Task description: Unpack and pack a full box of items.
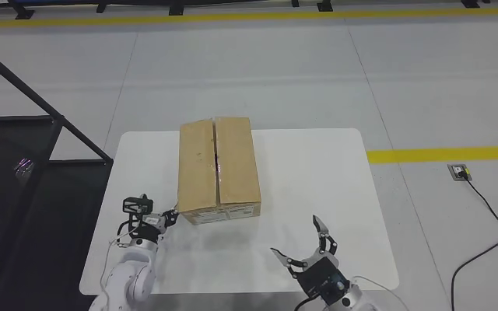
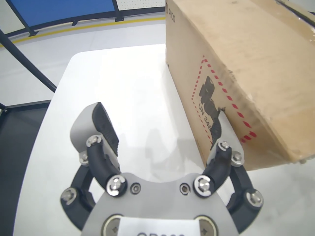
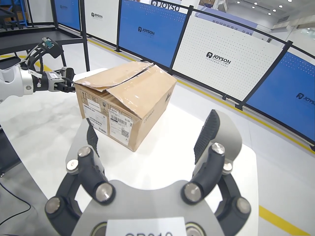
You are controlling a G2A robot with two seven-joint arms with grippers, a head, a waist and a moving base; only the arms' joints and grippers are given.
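A brown cardboard box (image 1: 218,167) stands in the middle of the white table (image 1: 327,163). Its top flaps are folded down, with the taped seam slightly lifted, as the right wrist view shows on the box (image 3: 128,92). My left gripper (image 1: 169,218) is open at the box's near left corner. In the left wrist view the left gripper (image 2: 160,114) has one finger (image 2: 222,128) against the box's long side (image 2: 246,62), with nothing between its fingers. My right gripper (image 1: 299,239) stands open over the table's near right part, apart from the box. The right gripper (image 3: 150,121) holds nothing.
A black metal rack (image 1: 31,155) stands left of the table. Bare tabletop lies to the right of the box. Blue and white fence panels (image 3: 221,57) run behind the table, and a yellow floor line (image 1: 432,154) passes on the right.
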